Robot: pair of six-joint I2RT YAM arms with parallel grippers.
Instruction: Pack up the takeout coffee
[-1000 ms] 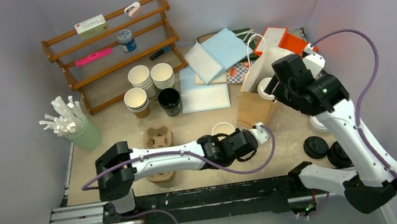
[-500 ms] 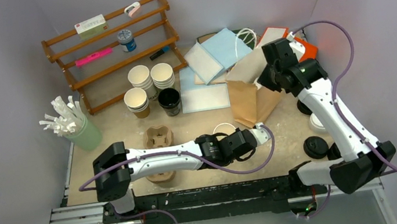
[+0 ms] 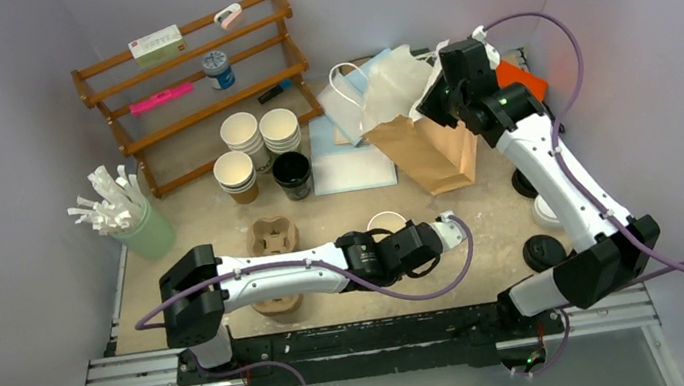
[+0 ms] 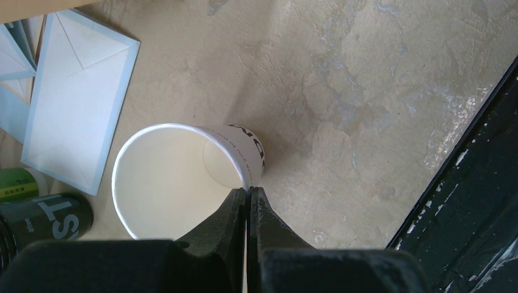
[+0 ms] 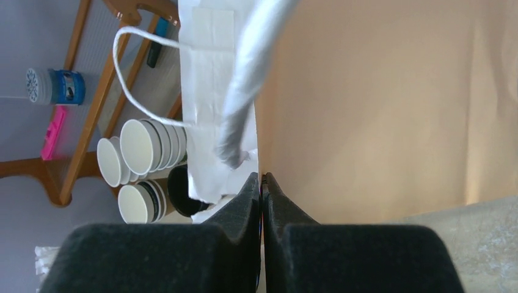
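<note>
A paper cup (image 3: 386, 222) (image 4: 177, 177), white inside with black print on its outer wall and no lid on it, stands on the table in front of the arms. My left gripper (image 3: 397, 236) (image 4: 248, 190) is shut on its near rim, one finger inside and one outside. A kraft-brown paper bag (image 3: 427, 146) (image 5: 379, 110) leans tilted at the back right, its white-lined mouth facing up and left and a white cord handle (image 5: 131, 91) hanging loose. My right gripper (image 3: 433, 99) (image 5: 261, 176) is shut on the bag's top edge.
Stacks of paper cups (image 3: 259, 132) and a black cup (image 3: 292, 173) stand near a wooden rack (image 3: 191, 83). A pulp cup tray (image 3: 272, 235) sits left of the held cup. Blue envelopes (image 3: 354, 161) lie mid-table. Black lids (image 3: 544, 252) and a white lid (image 3: 548, 214) lie at the right.
My right gripper closed on the bag's edge and drew back and up toward the rear, tipping the bag so its mouth swings left. The left arm and cup stayed still.
</note>
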